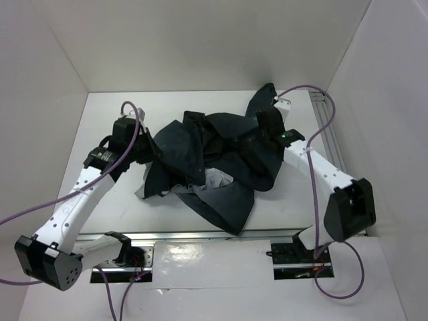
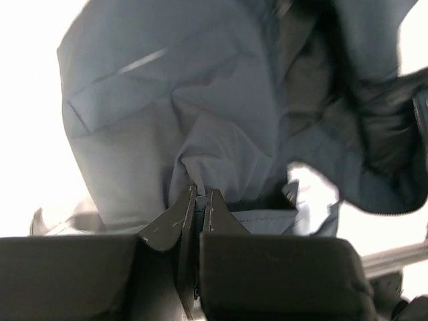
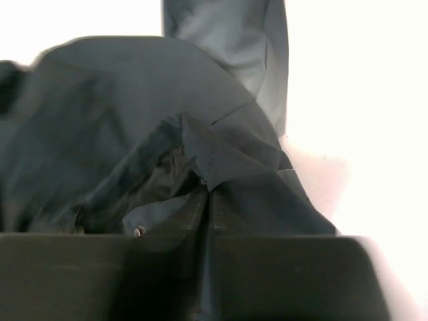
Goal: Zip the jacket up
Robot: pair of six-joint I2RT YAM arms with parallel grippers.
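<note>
The dark charcoal jacket (image 1: 214, 167) lies crumpled in the middle of the white table, a patch of light grey lining (image 1: 215, 179) showing near its front. My left gripper (image 1: 152, 151) is at the jacket's left edge, shut on a fold of its fabric; in the left wrist view (image 2: 200, 194) the cloth is pinched between the jaws. My right gripper (image 1: 262, 120) is at the jacket's upper right, shut on a fabric edge, seen pinched in the right wrist view (image 3: 207, 188). A small metal snap (image 3: 138, 231) shows left of those jaws. The zipper is not clearly visible.
White walls enclose the table on the left, back and right. A metal rail (image 1: 328, 127) runs along the right side. Purple cables (image 1: 304, 90) loop from both arms. The arm bases and a metal strip (image 1: 214, 235) sit at the near edge.
</note>
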